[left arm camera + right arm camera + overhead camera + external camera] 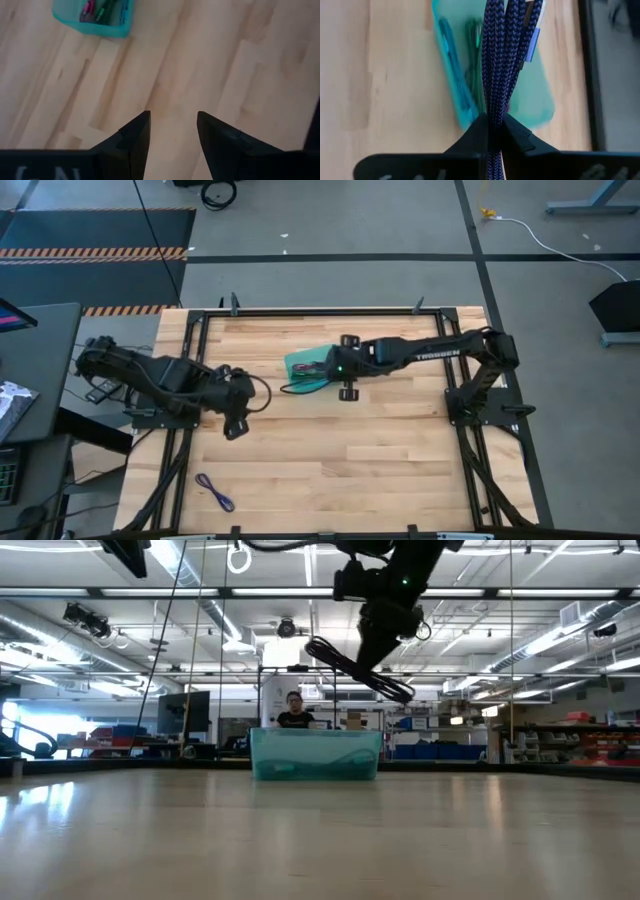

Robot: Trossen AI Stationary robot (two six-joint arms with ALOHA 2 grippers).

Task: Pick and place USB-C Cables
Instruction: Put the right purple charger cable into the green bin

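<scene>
right gripper (492,131) clamped on purple cable (505,55), bundle pointing lengthwise over teal tray (540,107)

Even, bright overhead lighting from ceiling strip lights (560,635) throws glare across the table (320,840); wrist views are soft, the tray (530,95) blurred behind the sharper cable (502,60).

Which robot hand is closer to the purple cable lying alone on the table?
Left. The left gripper is above-right of the loose purple cable; the right gripper is farther, over the tray.
</scene>
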